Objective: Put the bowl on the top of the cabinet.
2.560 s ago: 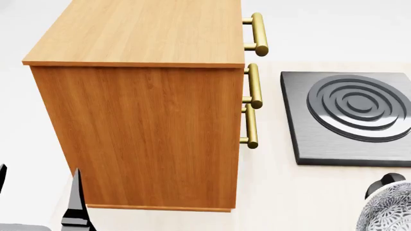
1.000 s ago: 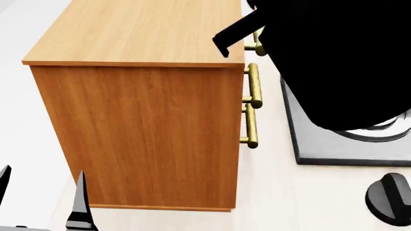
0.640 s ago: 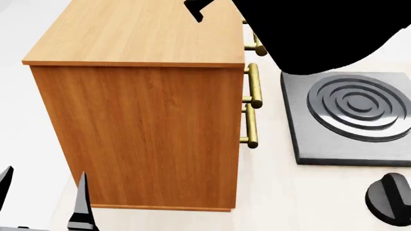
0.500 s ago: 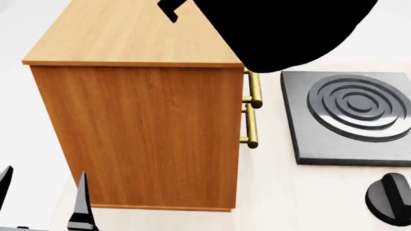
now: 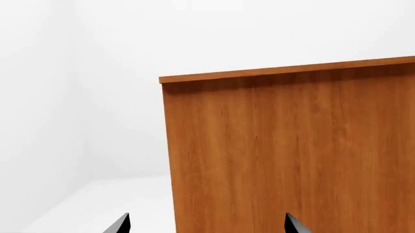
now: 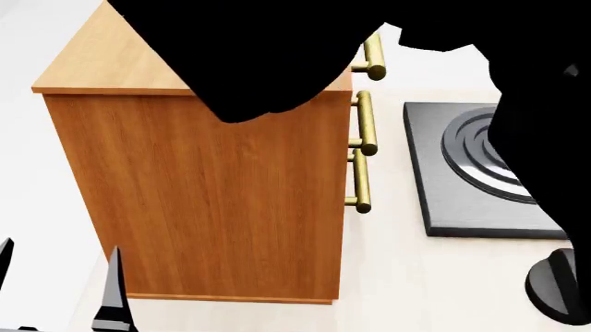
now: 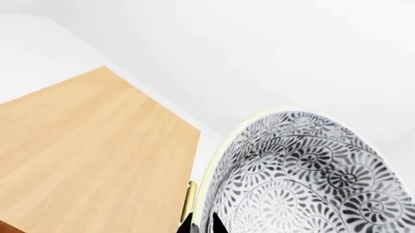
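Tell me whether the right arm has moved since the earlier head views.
Yes. Against the fixed cabinet, the black right arm has swept leftward from over the brass handles and now covers most of the cabinet's top, carrying the bowl.

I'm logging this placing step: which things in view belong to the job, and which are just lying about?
Belongs to the job:
- bowl, gripped at its rim by the right gripper
- cabinet, its top below the bowl

Lying about:
- grey ringed burner plate
- dark knob
- left gripper, open and idle

Three close views sharing the cabinet (image 6: 221, 200)
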{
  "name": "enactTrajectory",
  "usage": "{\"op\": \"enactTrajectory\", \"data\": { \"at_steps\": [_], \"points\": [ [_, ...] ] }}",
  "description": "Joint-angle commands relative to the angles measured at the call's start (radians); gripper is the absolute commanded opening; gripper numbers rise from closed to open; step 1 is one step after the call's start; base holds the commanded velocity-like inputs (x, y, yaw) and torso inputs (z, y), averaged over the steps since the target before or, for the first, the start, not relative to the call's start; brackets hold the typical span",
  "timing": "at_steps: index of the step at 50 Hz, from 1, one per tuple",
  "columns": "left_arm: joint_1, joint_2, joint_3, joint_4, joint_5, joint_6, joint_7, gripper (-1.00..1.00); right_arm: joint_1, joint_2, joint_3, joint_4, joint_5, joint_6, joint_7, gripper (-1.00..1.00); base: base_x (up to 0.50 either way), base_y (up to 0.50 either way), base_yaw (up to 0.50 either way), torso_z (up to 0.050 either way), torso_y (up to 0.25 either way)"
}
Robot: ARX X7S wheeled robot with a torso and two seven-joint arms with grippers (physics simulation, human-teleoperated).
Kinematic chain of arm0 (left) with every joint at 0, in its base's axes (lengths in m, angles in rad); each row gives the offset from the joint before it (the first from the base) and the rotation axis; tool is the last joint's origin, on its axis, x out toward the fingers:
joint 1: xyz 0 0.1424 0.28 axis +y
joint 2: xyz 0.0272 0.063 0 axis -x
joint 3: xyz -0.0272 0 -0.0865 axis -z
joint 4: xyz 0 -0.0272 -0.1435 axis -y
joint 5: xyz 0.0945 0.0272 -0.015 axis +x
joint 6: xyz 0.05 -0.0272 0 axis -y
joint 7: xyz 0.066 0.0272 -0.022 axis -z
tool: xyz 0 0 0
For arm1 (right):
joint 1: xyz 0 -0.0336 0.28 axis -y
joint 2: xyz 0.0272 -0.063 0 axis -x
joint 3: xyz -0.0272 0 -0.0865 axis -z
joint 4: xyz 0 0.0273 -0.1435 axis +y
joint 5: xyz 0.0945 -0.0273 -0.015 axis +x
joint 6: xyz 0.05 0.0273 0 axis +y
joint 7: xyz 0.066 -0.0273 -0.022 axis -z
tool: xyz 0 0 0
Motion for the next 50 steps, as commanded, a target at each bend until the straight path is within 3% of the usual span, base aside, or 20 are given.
{"op": "enactTrajectory", "data": {
  "at_steps": [1, 31, 50],
  "points": [
    [0.004, -0.004, -0.004, 0.002, -0.007, 0.005, -0.002, 1.00, -0.032, -0.026, -0.010, 0.035, -0.018, -0.067, 0.056, -1.00, 0.00, 0.00, 0.00, 0.000, 0.000],
    [0.005, -0.009, -0.004, -0.013, -0.013, 0.020, -0.005, 1.00, -0.084, -0.040, -0.074, 0.014, -0.096, -0.077, -0.029, -1.00, 0.00, 0.00, 0.00, 0.000, 0.000],
    [0.005, -0.015, -0.003, -0.014, -0.017, 0.024, -0.005, 1.00, -0.067, -0.092, -0.116, 0.040, -0.189, -0.093, -0.164, -1.00, 0.00, 0.00, 0.00, 0.000, 0.001]
  ]
}}
